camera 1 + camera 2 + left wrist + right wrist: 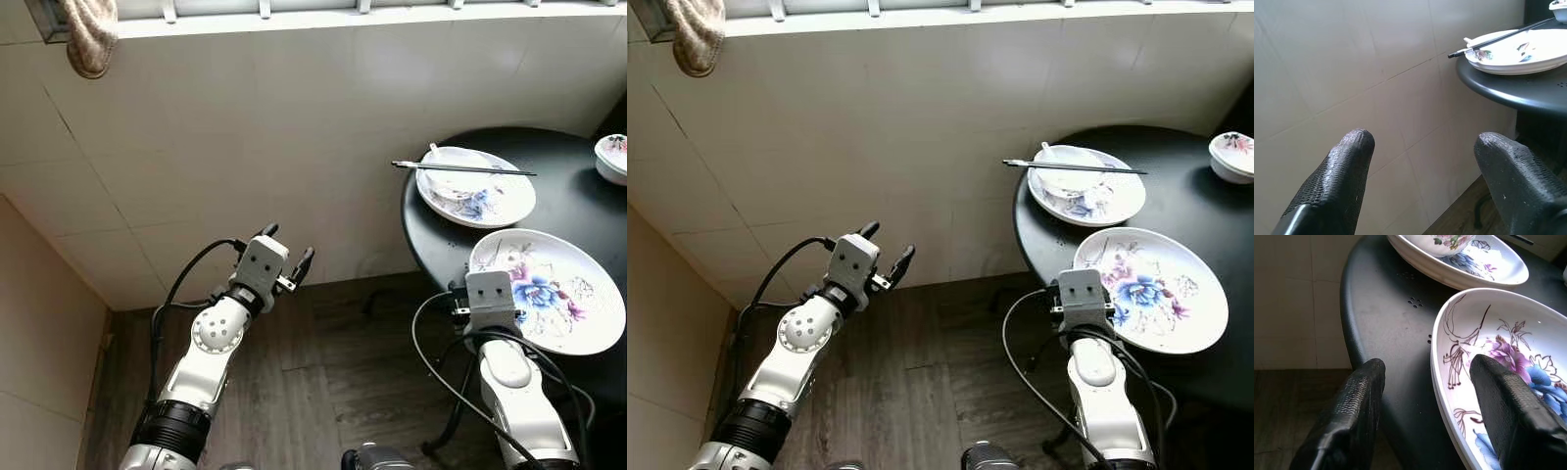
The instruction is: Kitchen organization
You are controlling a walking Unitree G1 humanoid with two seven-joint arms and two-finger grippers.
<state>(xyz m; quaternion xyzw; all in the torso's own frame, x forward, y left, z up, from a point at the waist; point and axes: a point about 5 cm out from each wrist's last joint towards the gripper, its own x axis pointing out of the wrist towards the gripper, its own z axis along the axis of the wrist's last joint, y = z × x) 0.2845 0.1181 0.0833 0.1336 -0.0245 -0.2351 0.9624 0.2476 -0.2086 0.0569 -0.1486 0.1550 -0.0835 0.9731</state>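
Risk sits at the right gripper (1425,396): open and empty, it straddles the rim of the nearest plate (558,294); closing askew could slide that plate along the table (1381,318).

Glossy glazed floral plate (549,291), matt black table (578,211) (faintly dusty), wood-grain floor (323,372), smooth wall tiles (245,147)

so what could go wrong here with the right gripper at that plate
1. The right gripper is open with the rim of the near floral plate between its fingers; that plate sits close to the round black table's edge, so a nudge could tip it off.
2. The chopsticks lie loose across the bowl on the far plate, one end past its rim; jolting the table might roll them off.
3. The left gripper hangs open near the tiled wall.
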